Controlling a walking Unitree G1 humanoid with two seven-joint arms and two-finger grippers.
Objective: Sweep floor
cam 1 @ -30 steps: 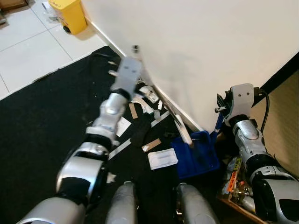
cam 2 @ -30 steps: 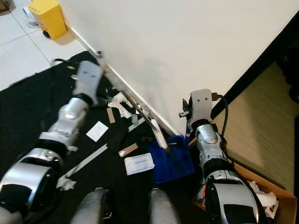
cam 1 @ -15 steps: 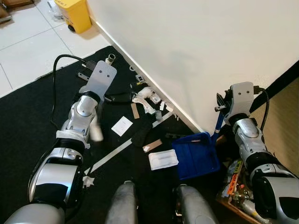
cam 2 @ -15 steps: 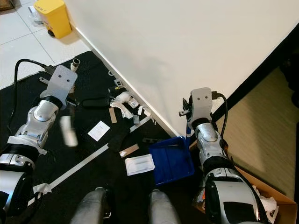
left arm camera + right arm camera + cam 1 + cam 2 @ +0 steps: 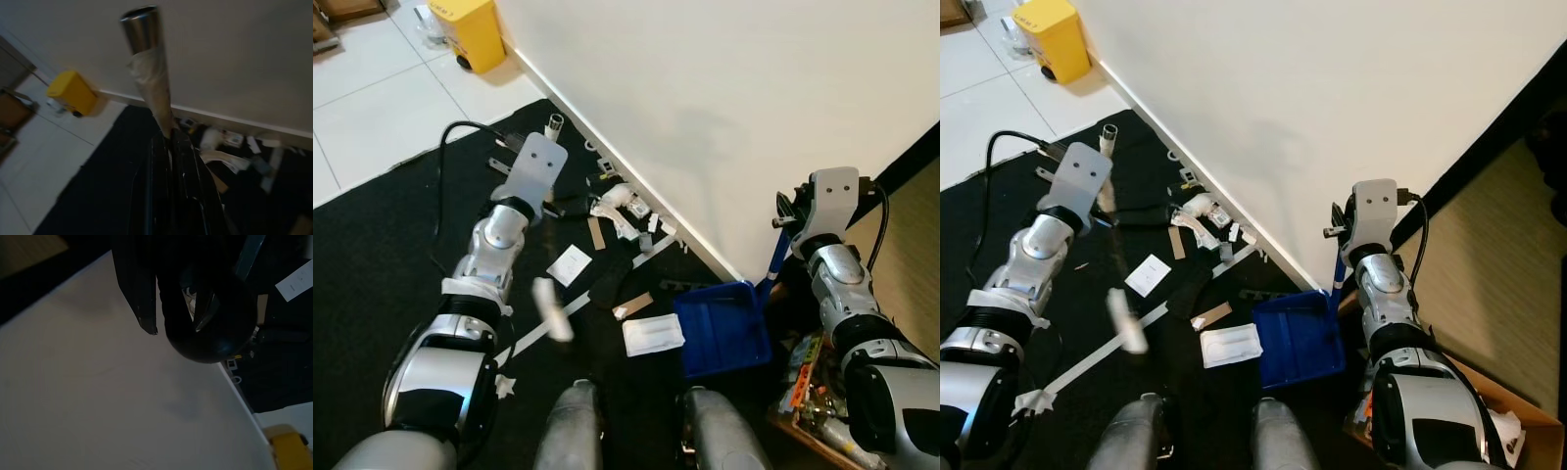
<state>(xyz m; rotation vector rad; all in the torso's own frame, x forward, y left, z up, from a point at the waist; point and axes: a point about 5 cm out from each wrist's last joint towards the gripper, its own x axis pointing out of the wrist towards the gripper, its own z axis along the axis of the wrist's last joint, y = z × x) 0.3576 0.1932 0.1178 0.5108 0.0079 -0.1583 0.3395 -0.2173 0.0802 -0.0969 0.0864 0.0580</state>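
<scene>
Broom (image 5: 1116, 259) slants from the left gripper (image 5: 168, 142) down to its blurred head on the black mat (image 5: 382, 264), beside the paper scraps (image 5: 653, 334); judged light, stiff, long-levered; best held high on the metal handle, as now; left fingers closed tight round the taped shaft. Blue dustpan (image 5: 724, 328) sits on the mat by the wall (image 5: 724, 98); its upright handle (image 5: 210, 318) is clasped in the right gripper (image 5: 783, 220).

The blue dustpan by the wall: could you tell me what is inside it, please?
The blue dustpan looks empty: bare blue tray. The scraps, including a white packet, lie on the black mat outside it.
</scene>
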